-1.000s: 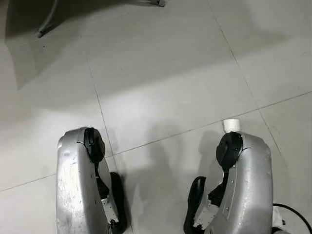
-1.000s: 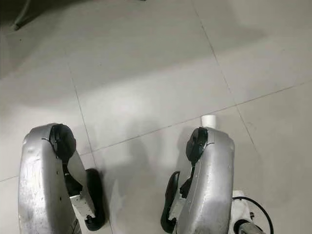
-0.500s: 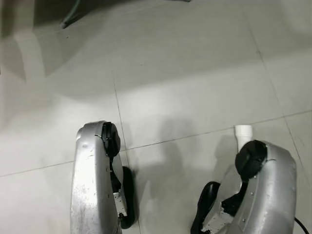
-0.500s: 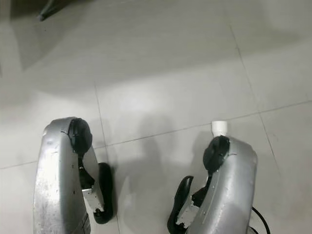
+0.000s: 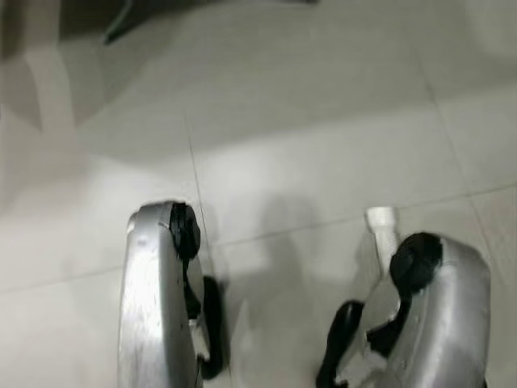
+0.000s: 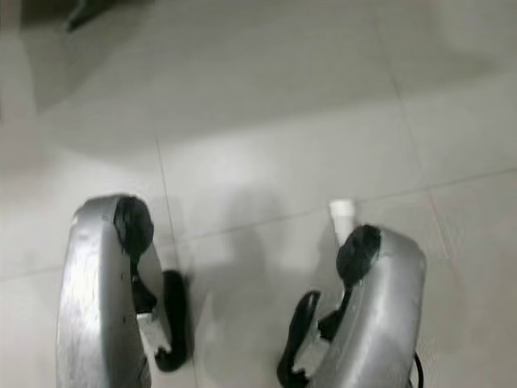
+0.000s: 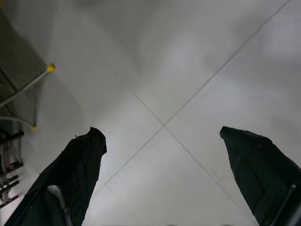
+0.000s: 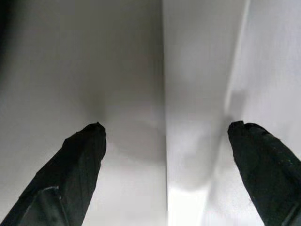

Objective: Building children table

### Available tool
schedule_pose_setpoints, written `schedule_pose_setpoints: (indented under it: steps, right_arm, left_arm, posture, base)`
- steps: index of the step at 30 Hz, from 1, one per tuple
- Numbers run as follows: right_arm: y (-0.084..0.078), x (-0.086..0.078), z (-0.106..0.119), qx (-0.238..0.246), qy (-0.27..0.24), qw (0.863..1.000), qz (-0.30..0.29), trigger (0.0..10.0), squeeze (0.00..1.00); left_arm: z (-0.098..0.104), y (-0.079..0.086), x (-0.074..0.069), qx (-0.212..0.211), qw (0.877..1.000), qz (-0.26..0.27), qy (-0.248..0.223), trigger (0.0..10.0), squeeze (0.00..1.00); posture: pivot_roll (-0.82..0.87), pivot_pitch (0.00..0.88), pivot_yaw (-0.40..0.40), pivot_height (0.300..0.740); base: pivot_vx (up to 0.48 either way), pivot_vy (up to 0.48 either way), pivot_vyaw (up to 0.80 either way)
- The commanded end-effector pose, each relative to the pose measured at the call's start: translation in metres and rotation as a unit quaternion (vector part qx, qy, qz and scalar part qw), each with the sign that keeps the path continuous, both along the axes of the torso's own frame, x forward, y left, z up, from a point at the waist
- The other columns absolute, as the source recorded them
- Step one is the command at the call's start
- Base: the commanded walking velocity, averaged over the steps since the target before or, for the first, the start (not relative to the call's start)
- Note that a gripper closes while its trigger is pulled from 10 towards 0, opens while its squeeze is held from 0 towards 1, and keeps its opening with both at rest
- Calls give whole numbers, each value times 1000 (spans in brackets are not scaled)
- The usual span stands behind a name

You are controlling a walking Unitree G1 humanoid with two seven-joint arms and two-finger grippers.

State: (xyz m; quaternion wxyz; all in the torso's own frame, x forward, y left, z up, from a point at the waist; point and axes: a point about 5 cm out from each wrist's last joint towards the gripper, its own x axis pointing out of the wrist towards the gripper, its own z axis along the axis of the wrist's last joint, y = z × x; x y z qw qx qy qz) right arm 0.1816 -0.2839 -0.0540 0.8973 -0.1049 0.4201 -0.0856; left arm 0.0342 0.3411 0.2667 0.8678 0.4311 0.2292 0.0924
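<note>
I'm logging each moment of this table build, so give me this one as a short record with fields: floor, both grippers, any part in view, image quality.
floor: pale tiled floor with thin grout lines
left gripper: open, nothing between its fingers, pointing at the floor
right gripper: open, a white surface lies between and beyond its fingers
part in view: white tube sticking out past the right arm
far corner: foot of a furniture leg standing on the floor in the shade
image quality: both eye views are blurred
</note>
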Motion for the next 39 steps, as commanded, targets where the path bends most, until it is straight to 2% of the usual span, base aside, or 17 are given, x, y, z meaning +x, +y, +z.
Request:
schedule_pose_setpoints:
  steps: [1, 7, 12, 13, 15, 16, 17, 18, 28, 39]
  right_arm:
    - [35, -1, -15, 41, 16, 999, 15, 10000, 0]
    - [41, 10, -10, 49, -2, 999, 21, 10000, 0]
    - [43, 12, -10, 47, -1, 999, 27, 10000, 0]
    - [43, 13, -11, 46, -1, 999, 26, 4745, 0]
    - [43, 13, -11, 44, 0, 999, 26, 4745, 0]
    - [43, 13, -12, 47, -2, 999, 24, 863, 0]
    - [43, 13, -12, 47, -2, 999, 24, 863, 0]
    - [43, 12, -12, 48, -1, 999, 19, 0, 0]
    - [40, 9, -13, 55, -4, 998, 7, 0, 0]
    - [45, 20, -8, 64, -31, 997, -9, 0, 0]
  left_arm:
    - [-7, 6, -7, -20, 999, 24, 12, 10000, 0]
    - [-8, 5, -6, -26, 999, 21, 11, 10000, 0]
    - [-10, 4, -7, -28, 999, 22, 9, 10000, 0]
    - [-10, 4, -7, -28, 999, 22, 9, 10000, 0]
    - [-9, 4, -8, -28, 999, 23, 9, 10000, 0]
    - [-9, 5, -8, -27, 999, 23, 9, 10000, 0]
    - [-9, 5, -8, -27, 999, 23, 9, 10000, 0]
    - [-9, 5, -8, -27, 999, 24, 9, 10000, 0]
    - [-13, 8, -3, -27, 999, 22, 8, 10000, 0]
    - [-18, 11, 10, -27, 1000, 14, -3, 10000, 0]
  posture:
    - [403, 654, 134, 300]
    - [387, 655, 120, 300]
    - [389, 647, 117, 300]
    - [389, 647, 117, 300]
    - [389, 647, 117, 300]
    - [391, 651, 119, 300]
    - [391, 651, 119, 300]
    - [391, 655, 120, 300]
    - [378, 626, 121, 300]
    - [381, 628, 133, 300]
  base:
    - [0, 0, 0]
    - [0, 0, 0]
    - [0, 0, 0]
    - [0, 0, 0]
    - [0, 0, 0]
    - [0, 0, 0]
    - [0, 0, 0]
    - [0, 0, 0]
    - [0, 0, 0]
    - [0, 0, 0]
